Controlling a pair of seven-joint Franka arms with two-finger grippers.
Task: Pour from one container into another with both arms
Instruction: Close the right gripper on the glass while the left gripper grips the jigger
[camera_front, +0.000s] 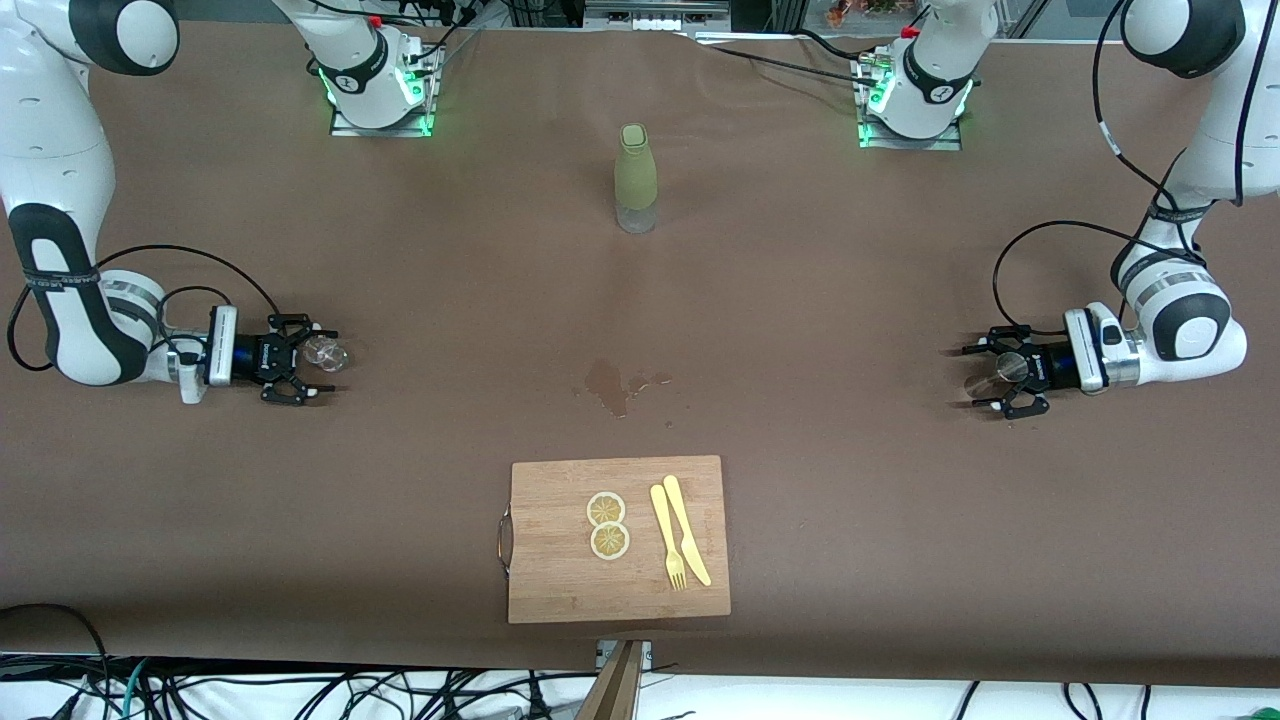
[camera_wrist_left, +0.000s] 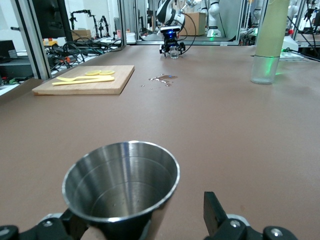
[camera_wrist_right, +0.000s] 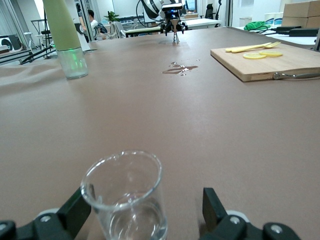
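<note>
From the front, the right gripper (camera_front: 300, 372) sat low at the right arm's end of the table, jaws spread around a clear glass (camera_front: 327, 353). The left gripper (camera_front: 1000, 380) sat likewise at the left arm's end, around a metal cup (camera_front: 985, 383). A green bottle (camera_front: 636, 178) stood between the bases, a wet spill (camera_front: 612, 384) mid-table.

The left wrist view showed the metal cup (camera_wrist_left: 121, 187) upright between spread fingers (camera_wrist_left: 216, 216), seemingly untouched.

The right wrist view showed the clear glass (camera_wrist_right: 126, 195) upright, with the fingers (camera_wrist_right: 214, 209) apart.
</note>
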